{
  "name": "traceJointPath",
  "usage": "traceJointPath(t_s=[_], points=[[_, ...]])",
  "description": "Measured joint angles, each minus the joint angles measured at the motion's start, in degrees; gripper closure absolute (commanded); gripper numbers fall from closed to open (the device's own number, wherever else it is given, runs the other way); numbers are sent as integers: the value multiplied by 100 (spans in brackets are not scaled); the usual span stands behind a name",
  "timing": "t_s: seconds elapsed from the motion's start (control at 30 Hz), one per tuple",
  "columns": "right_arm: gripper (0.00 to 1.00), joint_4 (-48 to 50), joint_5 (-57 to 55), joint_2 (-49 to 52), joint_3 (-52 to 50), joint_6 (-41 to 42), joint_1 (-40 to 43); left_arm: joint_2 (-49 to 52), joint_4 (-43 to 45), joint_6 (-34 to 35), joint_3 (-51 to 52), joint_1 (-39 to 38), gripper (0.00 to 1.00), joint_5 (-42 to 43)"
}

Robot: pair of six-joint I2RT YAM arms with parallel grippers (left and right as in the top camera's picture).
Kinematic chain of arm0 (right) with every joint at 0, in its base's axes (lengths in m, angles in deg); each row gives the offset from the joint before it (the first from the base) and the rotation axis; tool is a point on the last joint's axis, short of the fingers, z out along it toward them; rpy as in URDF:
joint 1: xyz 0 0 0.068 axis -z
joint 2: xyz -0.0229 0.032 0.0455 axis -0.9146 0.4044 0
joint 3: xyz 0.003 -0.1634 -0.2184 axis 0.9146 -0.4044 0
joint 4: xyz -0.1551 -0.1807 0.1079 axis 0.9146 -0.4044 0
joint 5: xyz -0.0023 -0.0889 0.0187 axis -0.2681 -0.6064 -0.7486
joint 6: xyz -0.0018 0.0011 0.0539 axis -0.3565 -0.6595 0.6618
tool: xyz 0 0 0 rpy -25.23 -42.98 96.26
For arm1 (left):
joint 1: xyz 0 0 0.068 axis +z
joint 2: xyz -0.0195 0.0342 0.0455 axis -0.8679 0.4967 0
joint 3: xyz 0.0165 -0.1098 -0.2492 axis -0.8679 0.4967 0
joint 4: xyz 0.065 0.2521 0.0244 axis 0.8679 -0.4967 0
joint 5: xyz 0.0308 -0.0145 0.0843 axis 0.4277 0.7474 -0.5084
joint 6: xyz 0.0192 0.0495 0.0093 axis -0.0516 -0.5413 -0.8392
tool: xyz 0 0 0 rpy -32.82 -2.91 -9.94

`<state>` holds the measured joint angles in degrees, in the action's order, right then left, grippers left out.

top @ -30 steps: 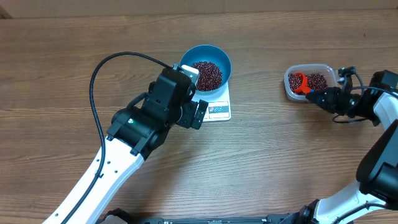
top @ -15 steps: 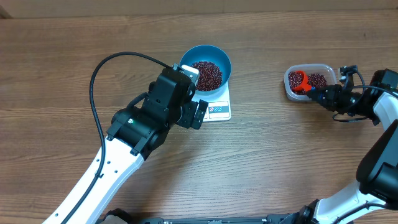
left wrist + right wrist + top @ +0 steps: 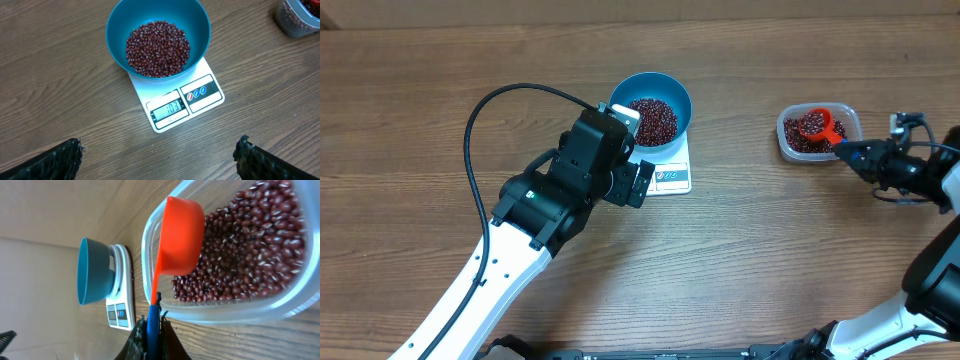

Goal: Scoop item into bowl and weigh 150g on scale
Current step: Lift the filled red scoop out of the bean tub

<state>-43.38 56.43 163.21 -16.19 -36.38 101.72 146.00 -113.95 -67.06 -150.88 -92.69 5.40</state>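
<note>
Left gripper [image 3: 160,159] was wide open and held nothing. Only the two dark fingertips [image 3: 67,157] showed in the left wrist view, both cut off by the bottom edge.

The bowl [image 3: 199,27] sat on the scale [image 3: 144,89] straight ahead of those jaws, apart from both tips. It held a heap of beans [image 3: 157,47] and covered the scale's far end. The display [image 3: 167,107] was lit, but the digits were too small to trust.

From overhead, the left arm's wrist overlapped the bowl's near rim and hid the scale's near corner, and a black cable [image 3: 480,110] looped off behind the arm.

Right gripper [image 3: 153,330] was clamped on the blue handle of the orange scoop [image 3: 180,235]. The fingers were mostly cut off at the frame bottom.

The scoop cup hung just ahead of the fingertips, over the clear tub [image 3: 260,311] and its beans. The right wrist view showed only the cup's outside, so I couldn't tell the fill. The tub's far end ran out of frame.

Bare table [image 3: 750,230] lay open between the two grippers. The tub stood well apart from the scale, and the table's far edge was close behind the bowl.
</note>
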Motion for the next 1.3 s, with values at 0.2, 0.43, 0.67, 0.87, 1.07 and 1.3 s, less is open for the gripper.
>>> traceJointPath(t_s=[0.2, 0.43, 0.67, 0.87, 1.07, 1.3], points=[[96, -118, 138, 0, 0, 4, 118, 0, 0, 0, 0, 0, 0, 0], [96, -243, 780, 0, 0, 4, 118, 0, 0, 0, 0, 0, 0, 0], [96, -507, 1353, 0, 0, 22, 118, 0, 0, 0, 0, 0, 0, 0], [96, -584, 1792, 0, 0, 20, 83, 0, 0, 0, 0, 0, 0, 0], [96, -588, 2017, 0, 0, 20, -339, 0, 0, 0, 0, 0, 0, 0], [96, -424, 2094, 0, 0, 22, -1191, 0, 0, 0, 0, 0, 0, 0]])
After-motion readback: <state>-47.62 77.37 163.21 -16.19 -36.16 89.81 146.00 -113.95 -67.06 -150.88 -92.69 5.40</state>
